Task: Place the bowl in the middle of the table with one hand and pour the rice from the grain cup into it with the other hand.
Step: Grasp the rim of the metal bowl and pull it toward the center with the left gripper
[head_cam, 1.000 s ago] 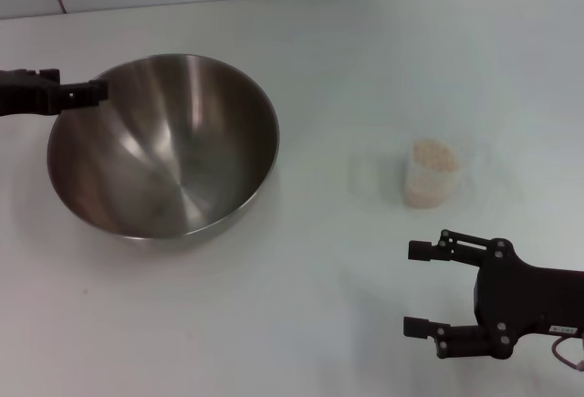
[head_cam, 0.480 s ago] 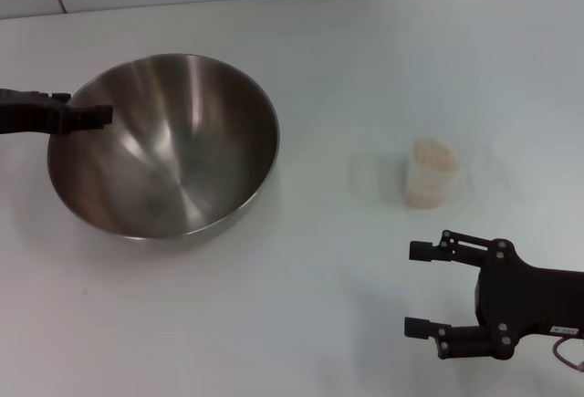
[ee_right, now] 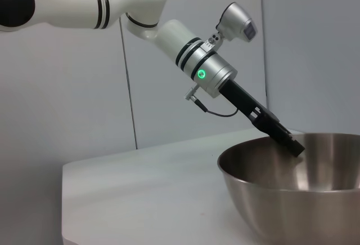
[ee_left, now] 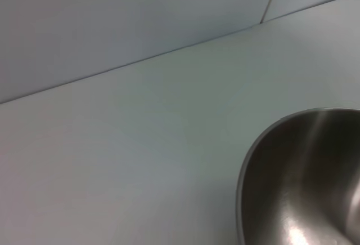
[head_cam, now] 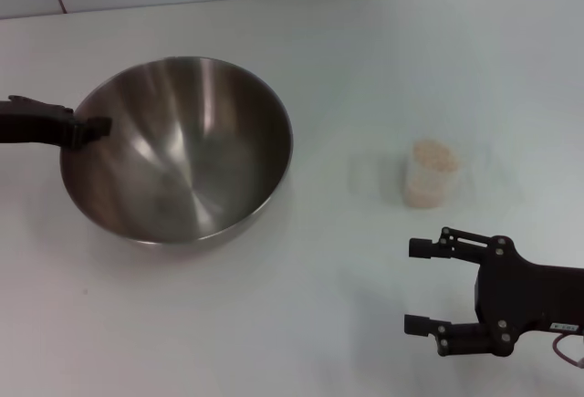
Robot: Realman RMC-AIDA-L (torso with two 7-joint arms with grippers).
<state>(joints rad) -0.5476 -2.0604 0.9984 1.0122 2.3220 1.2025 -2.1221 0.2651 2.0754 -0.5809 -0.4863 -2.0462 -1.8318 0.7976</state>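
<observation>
on the white table [head_cam: 319, 324], my left gripper [head_cam: 91, 127] is closing on the bowl [head_cam: 178, 151] rim at frame left, so i can slide it slowly centreward, while my right gripper [head_cam: 418, 286] is waiting spread below the grain cup [head_cam: 429, 174].

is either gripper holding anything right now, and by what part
The left gripper is still closing on the steel bowl's thin rim, on the robot's left side. The right gripper is open and empty, near the grain cup.

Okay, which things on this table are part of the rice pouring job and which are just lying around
Job:
bowl, left gripper at its rim
grain cup of rice
table
right gripper, open, near the cup

Lying about:
nothing visible
</observation>
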